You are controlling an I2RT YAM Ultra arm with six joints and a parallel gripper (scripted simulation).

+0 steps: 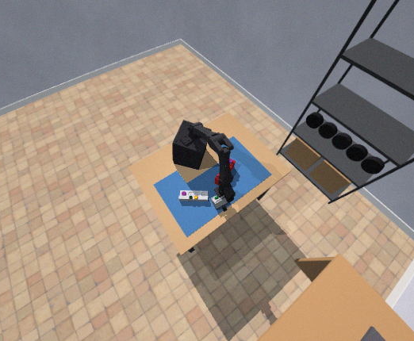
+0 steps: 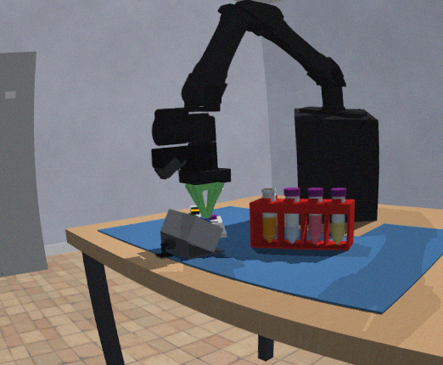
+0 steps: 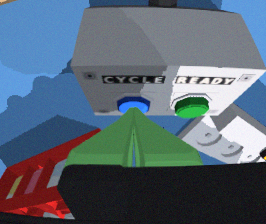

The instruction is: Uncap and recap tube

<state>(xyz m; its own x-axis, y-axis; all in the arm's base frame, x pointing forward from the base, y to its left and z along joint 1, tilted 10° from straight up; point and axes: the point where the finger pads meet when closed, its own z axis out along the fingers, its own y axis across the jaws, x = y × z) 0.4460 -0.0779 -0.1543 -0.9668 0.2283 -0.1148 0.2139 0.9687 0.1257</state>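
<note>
My gripper [image 3: 133,113] is shut and empty, its green fingers pressed together into one point. The tip points down at the blue CYCLE key [image 3: 133,106] on the grey sloping desk [image 3: 164,56] and touches it or hovers just above it. The green READY key [image 3: 189,106] stands up beside it. In the exterior view the gripper [image 2: 205,212] hangs over the desk [image 2: 189,233]. The red decapping station [image 2: 302,223] holds four tubes. Tube 4 [image 2: 269,214], nearest the gripper, is uncapped; the other three carry purple caps [image 2: 315,193]. A purple cap [image 1: 183,193] lies in the white cap tray [image 1: 193,195].
The black arm base box [image 2: 336,163] stands behind the rack. The cap tray's console shows small green and yellow spots [image 1: 193,197]; I cannot tell whether a lamp is lit. The desk sits close to the table's edge [image 2: 148,259]. A shelf rack [image 1: 361,119] stands off the table.
</note>
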